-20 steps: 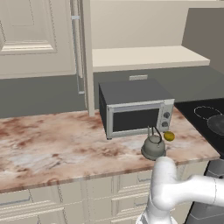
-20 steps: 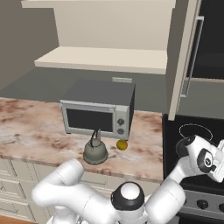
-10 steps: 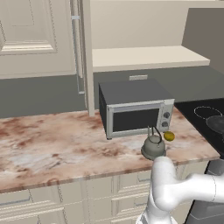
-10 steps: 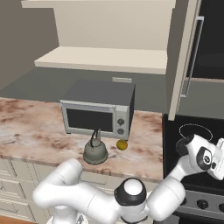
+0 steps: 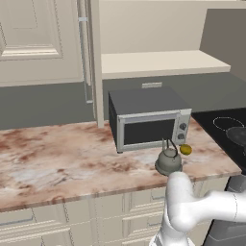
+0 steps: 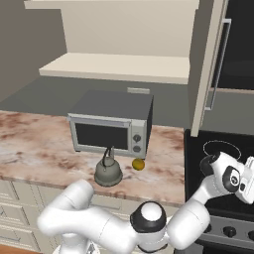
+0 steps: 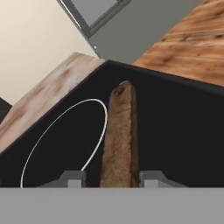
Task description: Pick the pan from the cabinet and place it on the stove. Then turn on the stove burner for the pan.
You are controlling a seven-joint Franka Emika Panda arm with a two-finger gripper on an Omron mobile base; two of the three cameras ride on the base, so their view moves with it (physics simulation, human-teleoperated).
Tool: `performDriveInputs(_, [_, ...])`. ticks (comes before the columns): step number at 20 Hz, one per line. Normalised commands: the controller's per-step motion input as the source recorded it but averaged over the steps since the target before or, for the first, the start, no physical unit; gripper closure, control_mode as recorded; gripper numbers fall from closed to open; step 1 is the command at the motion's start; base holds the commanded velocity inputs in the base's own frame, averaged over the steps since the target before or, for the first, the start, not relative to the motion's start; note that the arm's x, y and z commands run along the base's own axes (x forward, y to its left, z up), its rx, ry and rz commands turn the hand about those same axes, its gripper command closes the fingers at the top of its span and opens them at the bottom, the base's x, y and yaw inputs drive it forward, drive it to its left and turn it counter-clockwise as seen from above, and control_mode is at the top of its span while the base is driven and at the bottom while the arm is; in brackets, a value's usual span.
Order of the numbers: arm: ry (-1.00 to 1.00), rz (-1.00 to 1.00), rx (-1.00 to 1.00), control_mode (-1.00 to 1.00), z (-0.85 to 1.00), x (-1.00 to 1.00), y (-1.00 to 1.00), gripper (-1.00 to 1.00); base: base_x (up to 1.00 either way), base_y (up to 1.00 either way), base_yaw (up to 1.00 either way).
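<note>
Flanking one pan (image 7: 120, 131) handle: two fingertips (image 7: 72, 178).

Round black frying pan w/ brownish handle (image 7: 120, 135): body cut off at bottom of hand view, handle alone seen; contact w/ grey finger tips (image 7: 70, 178) can't be judged. Glossy black glass cooktop (image 5: 218, 126) cropped by right edge in left base view. Small yellow item (image 6: 138, 164) beside squat grey kettle (image 6: 108, 170): too small to be identified.

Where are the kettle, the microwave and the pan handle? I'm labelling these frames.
kettle (image 5: 168, 162), left base view, its grey body.
microwave (image 6: 101, 136), right base view, its dark window.
pan handle (image 7: 120, 135), hand view, mid-shaft.
</note>
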Motion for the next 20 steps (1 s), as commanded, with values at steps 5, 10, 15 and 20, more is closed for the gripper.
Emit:
performDriveInputs(5, [0.01, 0.01, 0.0, -1.0, 0.0, -0.03, 0.0, -1.0, 0.0, 0.0, 0.0])
performDriveInputs(10, [0.0, 0.0, 0.0, -1.0, 0.0, -0.32, 0.0, -1.0, 0.0, 0.0, 0.0])
performDriveInputs(15, [0.0, 0.0, 0.0, -1.0, 0.0, -0.52, 0.0, -1.0, 0.0, 0.0, 0.0])
performDriveInputs(20, [-0.03, 0.0, 0.0, -1.0, 0.12, -0.73, 0.11, -1.0, 0.0, 0.0, 0.0])
